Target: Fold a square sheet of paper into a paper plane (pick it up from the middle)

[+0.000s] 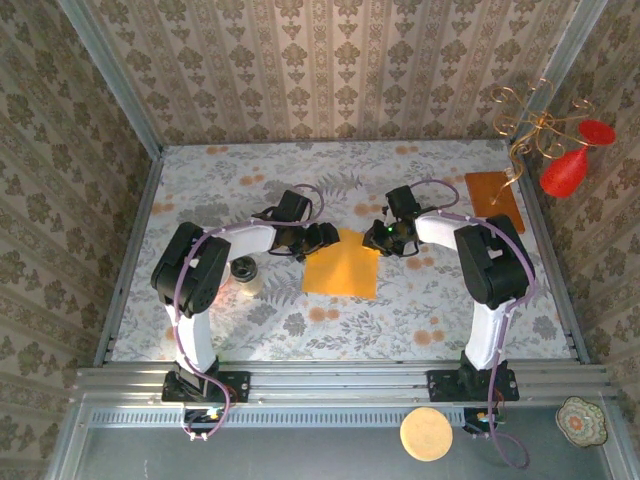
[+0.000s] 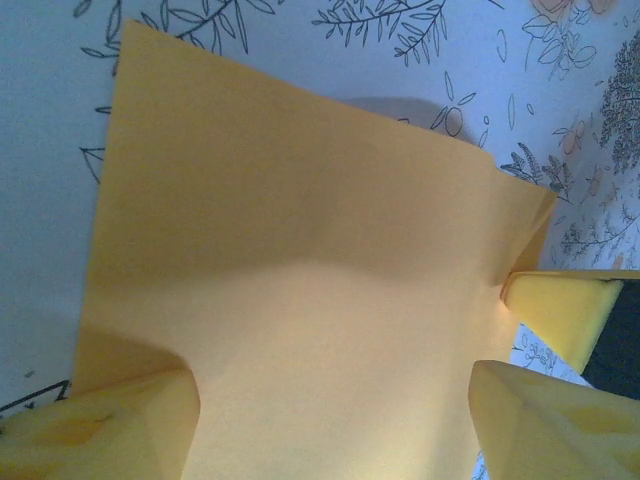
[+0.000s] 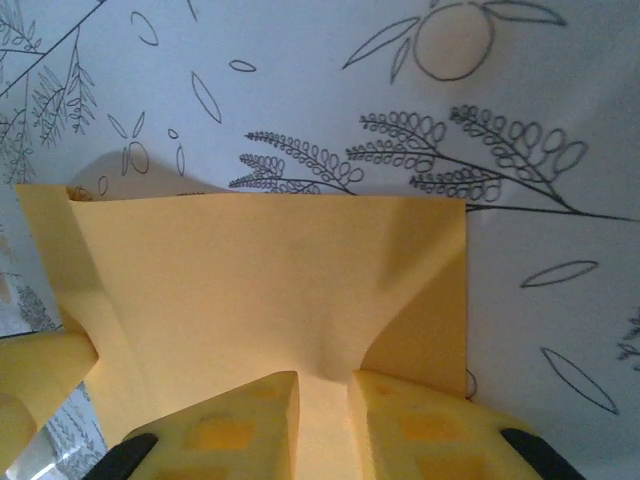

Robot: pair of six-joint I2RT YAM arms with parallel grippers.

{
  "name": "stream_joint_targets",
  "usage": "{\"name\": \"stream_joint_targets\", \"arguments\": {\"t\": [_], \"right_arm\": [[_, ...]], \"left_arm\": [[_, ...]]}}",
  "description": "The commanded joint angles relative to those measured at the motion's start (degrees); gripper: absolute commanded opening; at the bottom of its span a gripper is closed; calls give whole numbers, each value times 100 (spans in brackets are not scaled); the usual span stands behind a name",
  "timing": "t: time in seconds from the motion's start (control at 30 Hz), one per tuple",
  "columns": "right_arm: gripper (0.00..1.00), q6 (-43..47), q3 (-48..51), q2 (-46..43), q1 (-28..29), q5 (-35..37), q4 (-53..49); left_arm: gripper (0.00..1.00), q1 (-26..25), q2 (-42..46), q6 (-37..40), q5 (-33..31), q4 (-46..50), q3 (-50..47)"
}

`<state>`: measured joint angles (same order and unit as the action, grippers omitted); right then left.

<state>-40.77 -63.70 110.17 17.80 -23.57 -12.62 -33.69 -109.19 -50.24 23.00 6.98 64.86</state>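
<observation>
Bright orange-yellow square sheet of thin paper (image 1: pixel 340 270) lies near the middle of the pale floral-printed table (image 1: pixel 450 300), between the two grippers and well apart from the darker brown-orange rectangular board (image 1: pixel 493 188) at the far right corner. In the overhead view the left gripper (image 1: pixel 322 238) sits at the sheet's far left edge and the right gripper (image 1: pixel 383 240) at its far right edge. The right wrist camera shows the right gripper (image 3: pixel 322 385) with its yellow fingers (image 3: pixel 430 430) drawn close together and a narrow strip of the sheet (image 3: pixel 260 280) showing in the open gap between them. The paper bulges softly between the grippers. The left wrist camera shows the left gripper (image 2: pixel 330 395) with its yellow fingers (image 2: pixel 100 430) spread wide and released. The sheet (image 2: pixel 300 250) passes through the broad gap between them, bulging slightly and casting a shadow on the table beyond its far edge.
</observation>
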Motion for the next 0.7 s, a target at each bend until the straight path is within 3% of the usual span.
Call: {"name": "stream_joint_targets", "arguments": {"t": [0.0, 0.3, 0.5, 0.67], "right_arm": [[24, -228, -23, 340, 136, -126, 46], [24, -494, -114, 461, 213, -414, 659], [24, -763, -248, 654, 419, -616, 977], [24, -1038, -227, 731, 523, -782, 1311]], "left_arm": [[76, -41, -91, -76, 81, 137, -193], [84, 3, 266, 172, 438, -729, -575], [83, 3, 288, 528, 397, -476, -521], [78, 3, 249, 748, 275, -38, -372]]}}
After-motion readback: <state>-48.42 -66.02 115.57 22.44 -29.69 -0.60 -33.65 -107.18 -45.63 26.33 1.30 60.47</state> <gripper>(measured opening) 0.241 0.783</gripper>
